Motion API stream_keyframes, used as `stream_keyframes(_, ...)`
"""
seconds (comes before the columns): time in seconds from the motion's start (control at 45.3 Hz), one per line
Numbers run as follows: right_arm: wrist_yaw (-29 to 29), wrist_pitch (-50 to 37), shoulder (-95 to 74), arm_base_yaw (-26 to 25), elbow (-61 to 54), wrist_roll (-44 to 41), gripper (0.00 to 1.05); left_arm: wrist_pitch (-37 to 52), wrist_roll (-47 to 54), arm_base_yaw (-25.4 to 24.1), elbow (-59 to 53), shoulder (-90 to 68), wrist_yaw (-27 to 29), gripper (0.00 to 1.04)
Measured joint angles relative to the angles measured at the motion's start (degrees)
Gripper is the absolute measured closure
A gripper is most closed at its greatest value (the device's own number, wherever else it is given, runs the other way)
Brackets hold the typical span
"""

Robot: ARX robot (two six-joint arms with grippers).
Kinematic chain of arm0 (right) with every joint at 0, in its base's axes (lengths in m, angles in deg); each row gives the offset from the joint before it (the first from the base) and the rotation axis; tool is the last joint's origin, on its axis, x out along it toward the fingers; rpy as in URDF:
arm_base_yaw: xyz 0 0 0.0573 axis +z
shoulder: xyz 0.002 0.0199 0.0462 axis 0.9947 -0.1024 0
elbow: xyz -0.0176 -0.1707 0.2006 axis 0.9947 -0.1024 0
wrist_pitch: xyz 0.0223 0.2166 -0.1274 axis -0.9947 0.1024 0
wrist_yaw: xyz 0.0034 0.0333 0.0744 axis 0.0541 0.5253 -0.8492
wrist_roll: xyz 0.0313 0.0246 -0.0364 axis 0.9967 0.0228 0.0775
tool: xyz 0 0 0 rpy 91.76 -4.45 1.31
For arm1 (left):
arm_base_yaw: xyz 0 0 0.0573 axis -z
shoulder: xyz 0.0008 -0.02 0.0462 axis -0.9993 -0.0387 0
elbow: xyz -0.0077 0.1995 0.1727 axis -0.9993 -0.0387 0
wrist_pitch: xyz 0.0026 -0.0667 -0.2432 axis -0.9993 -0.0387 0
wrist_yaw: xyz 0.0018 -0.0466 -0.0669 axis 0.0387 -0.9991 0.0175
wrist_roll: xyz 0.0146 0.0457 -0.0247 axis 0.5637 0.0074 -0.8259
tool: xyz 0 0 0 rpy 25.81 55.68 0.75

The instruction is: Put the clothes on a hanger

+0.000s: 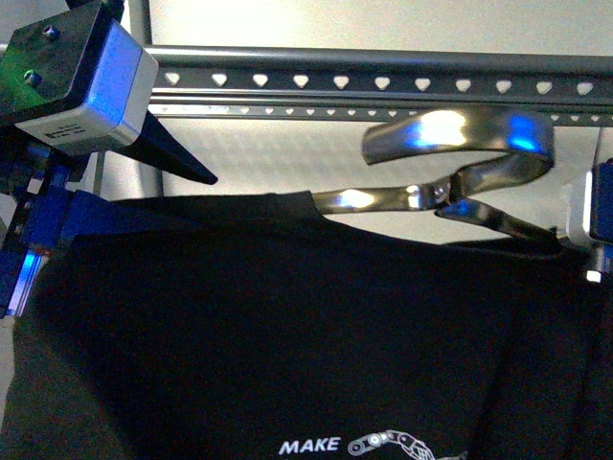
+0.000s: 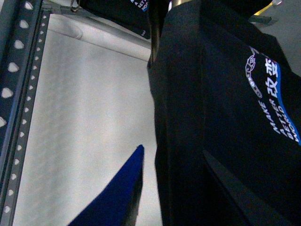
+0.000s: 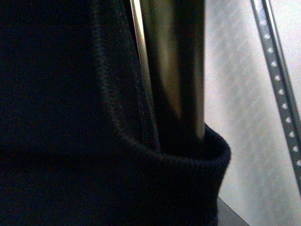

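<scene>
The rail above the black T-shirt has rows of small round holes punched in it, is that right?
Not quite. The holes in the rail above the black T-shirt are small heart shapes, not round ones. The front view shows them plainly along its length.

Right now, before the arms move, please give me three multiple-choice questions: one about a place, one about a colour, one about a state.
1. Where does the chrome hook leave the T-shirt? A sleeve; B neck opening; C bottom hem.
2. What colour is the MAKE lettering? A red; B white; C yellow.
3. How is the T-shirt? A folded on a table; B rolled up; C hanging spread below the rail.
Answers: 1B, metal passes through the collar; 2B, white on black cloth; 3C, its front faces the camera.
</scene>
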Motion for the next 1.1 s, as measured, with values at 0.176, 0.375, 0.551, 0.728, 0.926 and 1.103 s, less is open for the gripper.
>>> stream_keyframes(0.176, -1.11, 6.56, 1.14, -3.8, -2.82, -2.78, 0.99, 0.0, 0.11, 0.0, 0.0, 0.0, 0.0, 0.4)
stream_keyframes(0.375, -1.29, 12.07, 1.51, -7.74, -5.92, -7.17, 0.99, 0.07, 0.13, 0.0, 0.0, 0.0, 0.0, 0.13)
stream_keyframes(0.551, -1.46, 18.8, 3.08, -11.34, -7.87, -3.93, 1.0, 10.71, -14.38, 0.7, -3.72, 1.55, 16.65, 0.07)
stream_keyframes(0.728, -6.14, 27.15, 8.04, -13.42, -9.7, 4.46, 1.01, 21.9, -68.83, -2.45, -4.15, 3.04, 51.36, 0.06)
stream_keyframes(0.926, -7.58, 32.35, 16.37, -13.42, -11.43, 19.65, 1.01, 24.28, -110.57, -4.72, -4.22, 6.49, 57.59, 0.07)
stream_keyframes(1.103, -5.7, 38.64, 21.38, -11.58, -9.09, 39.56, 1.01, 27.91, -105.53, -3.43, -9.64, 11.28, 48.68, 0.25)
